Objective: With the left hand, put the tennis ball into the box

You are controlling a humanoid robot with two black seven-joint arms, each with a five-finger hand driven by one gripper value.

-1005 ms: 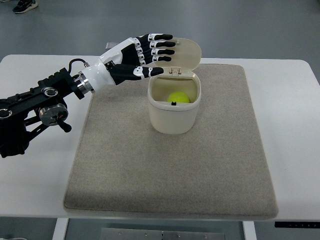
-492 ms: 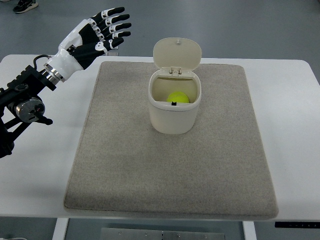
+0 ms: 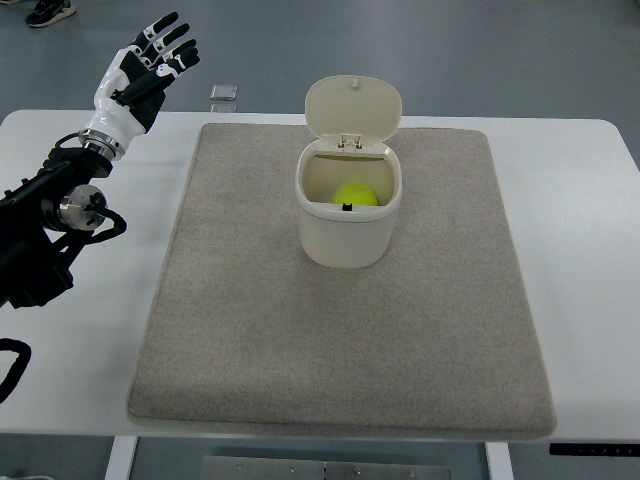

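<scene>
A: Top view, quick rundown. Where's the ball?

B: Tennis ball (image 3: 357, 194) sits inside the box (image 3: 348, 222), low down, near the front of the opening. Box stands upright at frame center, on the gray mat (image 3: 340, 340).

A: Lid?

B: Lid (image 3: 353, 107) is flipped up and back, hinged at the far edge of the box, leaning toward the top of the frame.

A: Left hand?

B: Left hand (image 3: 140, 72) is in the upper left of the frame, well apart from the box, over the far-left corner of the white table (image 3: 590, 250). Fingers (image 3: 165, 38) are apart and stretched toward the top right, holding nothing. Arm comes in from the left edge, black w/ silver joints, white forearm shell.

A: Right hand?

B: Not visible in this view.

A: Anything else?

B: Small pale square thing (image 3: 224, 93) on the floor just past the table's far edge, btw the hand and the lid; can't tell what it is. A dark shoe (image 3: 48, 12) at the top-left corner, partly cut off.
</scene>
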